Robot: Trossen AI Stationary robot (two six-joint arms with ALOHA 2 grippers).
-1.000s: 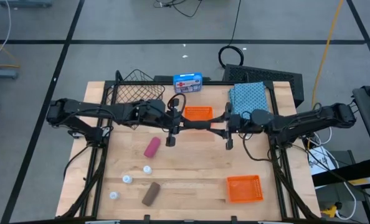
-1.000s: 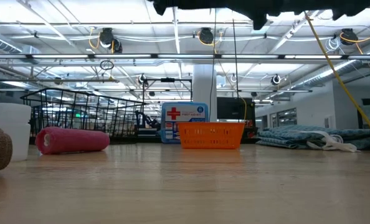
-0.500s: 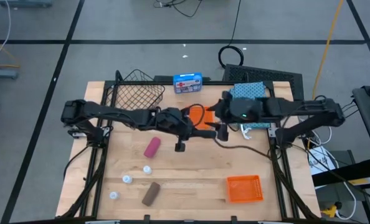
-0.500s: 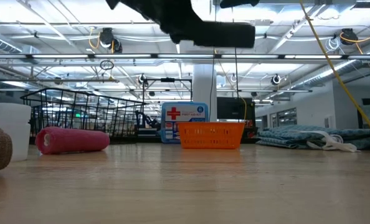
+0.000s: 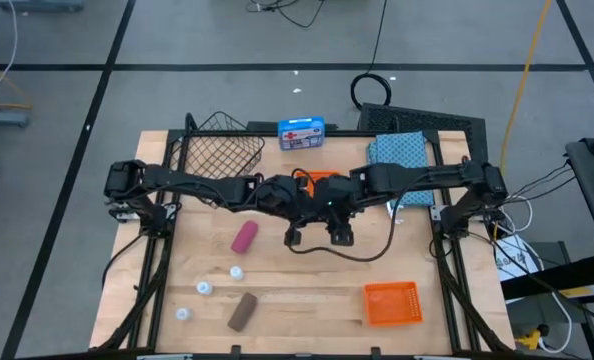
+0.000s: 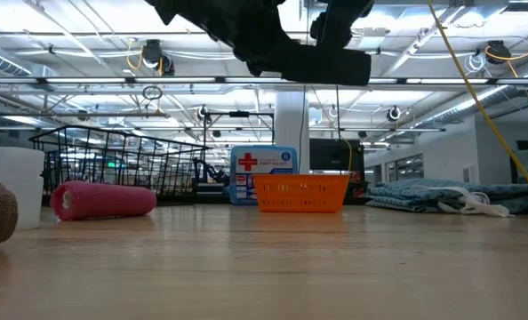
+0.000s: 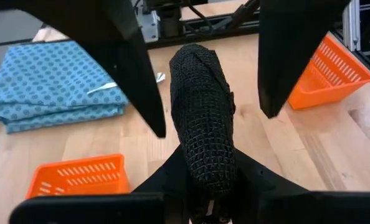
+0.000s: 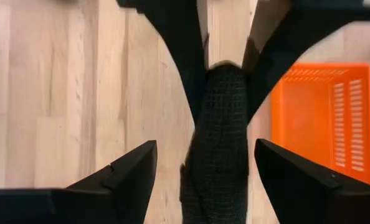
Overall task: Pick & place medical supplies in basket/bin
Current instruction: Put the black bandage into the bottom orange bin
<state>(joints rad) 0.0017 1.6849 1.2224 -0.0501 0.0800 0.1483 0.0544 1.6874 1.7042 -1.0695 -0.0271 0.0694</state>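
My left gripper (image 7: 210, 177) is shut on the black mesh roll (image 7: 200, 106) above the middle of the table (image 5: 317, 212). My right gripper (image 8: 203, 165) faces it, open. Its fingers (image 7: 141, 93) stand on either side of the roll's free end without touching. The pink roll (image 5: 244, 236), the brown roll (image 5: 241, 311) and three white vials (image 5: 204, 288) lie on the near-left wood. The folded teal cloth (image 5: 397, 152) lies flat at the far right. The wire basket (image 5: 217, 150) stands at the far left. My left gripper pinches the black roll between its two fingers at the roll's left end (image 8: 225, 71). The fingers come slanting down from the table's left and lie along the roll. The roll is lifted clear of the table, its free end pointing toward my right gripper.
A blue box with a red-and-white label (image 5: 301, 132) stands at the far edge. One orange tray (image 5: 322, 180) sits under the arms, another (image 5: 391, 302) near the right front. Bare wood lies below the grippers and toward the near edge.
My right gripper has come down and turned over the table's middle and now faces my left gripper. My left gripper has carried the black roll a little toward the right. The roll's free end now lies between the right fingers.
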